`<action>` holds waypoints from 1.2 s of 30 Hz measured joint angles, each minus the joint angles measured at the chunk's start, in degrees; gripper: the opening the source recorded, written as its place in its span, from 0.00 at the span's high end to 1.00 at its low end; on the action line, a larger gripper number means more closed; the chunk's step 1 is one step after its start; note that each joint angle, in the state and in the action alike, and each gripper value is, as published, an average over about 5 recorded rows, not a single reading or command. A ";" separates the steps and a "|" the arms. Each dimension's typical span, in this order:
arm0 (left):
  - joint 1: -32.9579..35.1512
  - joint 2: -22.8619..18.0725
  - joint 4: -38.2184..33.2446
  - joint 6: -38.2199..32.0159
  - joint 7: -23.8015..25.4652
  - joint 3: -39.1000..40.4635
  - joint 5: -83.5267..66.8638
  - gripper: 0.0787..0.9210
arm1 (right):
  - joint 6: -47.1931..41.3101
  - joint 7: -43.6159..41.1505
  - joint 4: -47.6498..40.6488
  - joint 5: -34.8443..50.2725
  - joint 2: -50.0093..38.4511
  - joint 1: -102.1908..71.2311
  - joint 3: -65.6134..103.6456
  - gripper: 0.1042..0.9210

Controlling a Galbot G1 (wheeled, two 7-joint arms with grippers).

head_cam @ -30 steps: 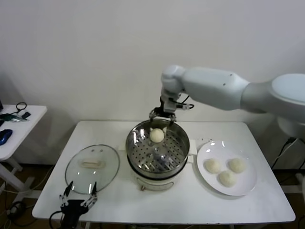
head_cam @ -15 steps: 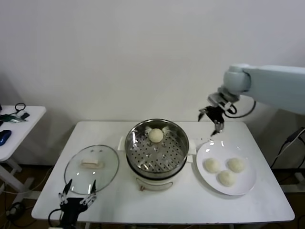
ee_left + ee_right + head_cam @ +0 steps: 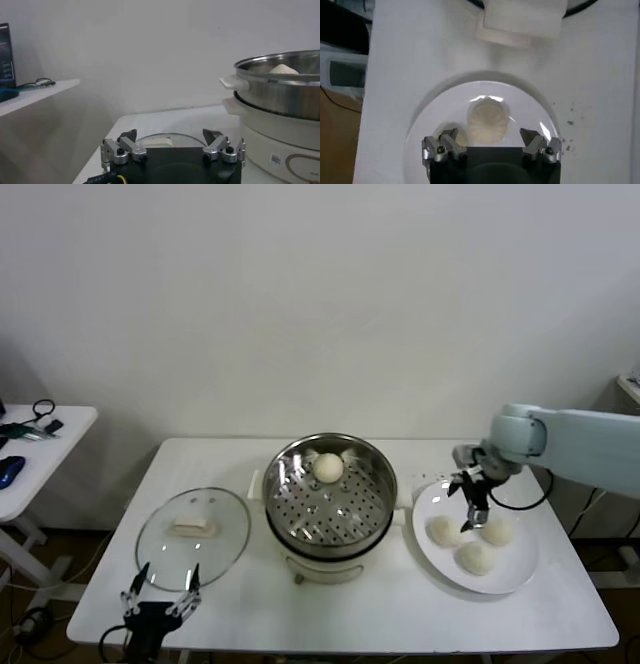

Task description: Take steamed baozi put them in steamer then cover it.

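The shiny steamer [image 3: 330, 502] stands mid-table on its white base, with one baozi [image 3: 328, 467] at the back of its perforated tray. Three more baozi [image 3: 445, 531] [image 3: 495, 530] [image 3: 477, 557] lie on a white plate [image 3: 518, 568] to its right. My right gripper [image 3: 475, 510] hangs open and empty just above the plate's back two buns. In the right wrist view a bun [image 3: 488, 120] lies between the open fingers of the right gripper [image 3: 489, 136]. The glass cover [image 3: 193, 525] lies flat left of the steamer. My left gripper [image 3: 160, 589] waits open at the table's front left edge, by the cover [image 3: 159, 141].
A small side table [image 3: 40, 446] with cables and dark objects stands at far left. The steamer's white side handle [image 3: 522, 20] lies between pot and plate. From the left wrist, the steamer wall [image 3: 280, 92] rises on one side.
My right arm swung from behind the steamer, over to the right and down above the plate, jaws open and empty. The left arm stayed put.
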 measured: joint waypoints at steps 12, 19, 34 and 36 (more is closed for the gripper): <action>0.31 -0.39 0.12 -0.31 -0.25 0.02 0.37 0.12 | -1.92 1.74 -5.81 -4.04 1.80 -10.46 7.99 0.16; 0.36 -0.42 0.32 -0.40 -0.44 -0.09 0.39 0.12 | -2.08 1.62 -6.99 -5.24 2.41 -12.53 9.76 0.32; 0.68 -0.07 0.10 -0.19 -0.62 0.14 0.69 0.12 | 0.97 -4.43 -4.85 -2.05 3.58 0.64 3.46 0.35; 0.76 -0.07 0.07 -0.11 -0.61 0.27 0.76 0.12 | 1.43 -5.99 -4.32 -0.19 4.25 5.11 1.38 0.35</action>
